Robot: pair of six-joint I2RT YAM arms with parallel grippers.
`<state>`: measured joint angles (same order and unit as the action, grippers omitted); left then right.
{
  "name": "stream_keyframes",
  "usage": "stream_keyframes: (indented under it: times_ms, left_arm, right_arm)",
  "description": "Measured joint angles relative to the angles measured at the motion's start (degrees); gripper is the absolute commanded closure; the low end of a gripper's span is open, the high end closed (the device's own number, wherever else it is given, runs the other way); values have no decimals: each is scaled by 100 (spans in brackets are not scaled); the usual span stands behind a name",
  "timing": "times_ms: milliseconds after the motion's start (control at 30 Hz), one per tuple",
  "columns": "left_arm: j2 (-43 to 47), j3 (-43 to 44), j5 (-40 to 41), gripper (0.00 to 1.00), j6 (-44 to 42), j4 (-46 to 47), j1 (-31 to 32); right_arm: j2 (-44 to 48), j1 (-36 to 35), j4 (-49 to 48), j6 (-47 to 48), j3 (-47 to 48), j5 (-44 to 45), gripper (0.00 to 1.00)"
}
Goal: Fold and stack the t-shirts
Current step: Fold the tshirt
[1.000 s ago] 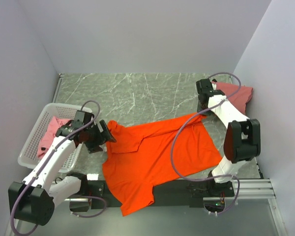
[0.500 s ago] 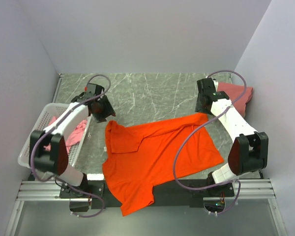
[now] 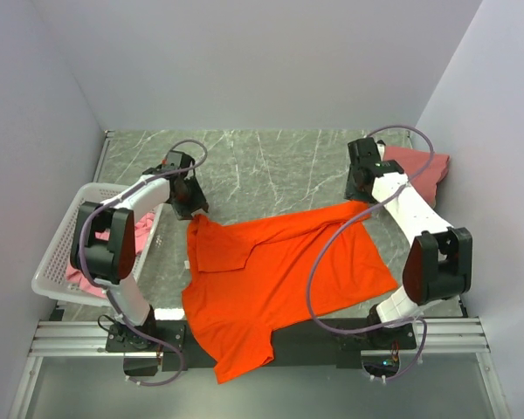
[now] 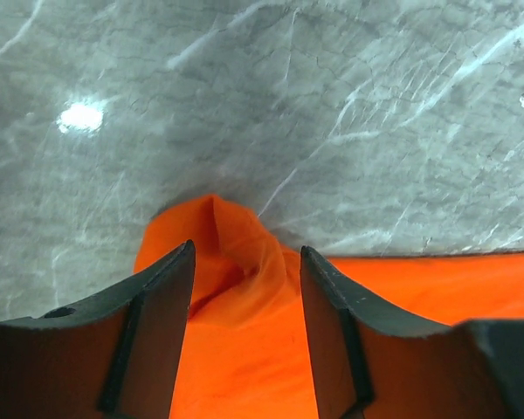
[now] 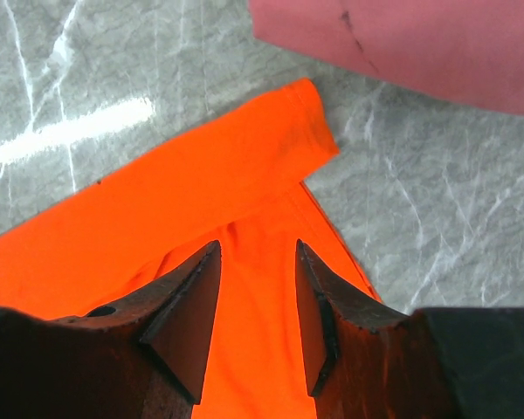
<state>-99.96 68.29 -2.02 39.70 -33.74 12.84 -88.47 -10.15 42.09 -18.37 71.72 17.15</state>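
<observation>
Left hand (image 4: 246, 253) newly above sleeve edge of orange t-shirt (image 3: 279, 271); right hand (image 5: 258, 249) opposite; both half-open, empty.

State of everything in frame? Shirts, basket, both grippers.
orange t-shirt: partly folded on table, one corner bunched up
salmon-pink t-shirt: apparently folded, far right corner
light pink t-shirt: crumpled in basket
white basket: upright, left edge
left gripper: open, straddling bunched corner
right gripper: open, above orange hem corner
</observation>
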Motion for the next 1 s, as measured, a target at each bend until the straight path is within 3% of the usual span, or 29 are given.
stream_keyframes:
  times_ms: [100, 133, 267, 1000]
  left_arm:
    - [-155, 0, -94, 58, -2, 107, 0]
    - [-225, 0, -138, 70, -9, 164, 0]
    - [-466, 0, -275, 98, 4, 262, -2]
    - [-662, 1213, 52, 99, -295, 424, -785]
  right_arm:
    - [-258, 61, 4, 0, 155, -2, 53]
    - [-361, 94, 0, -2, 236, -4, 53]
    - [-826, 264, -24, -4, 555, -33, 53]
    - [-1589, 660, -7, -173, 813, -378, 53]
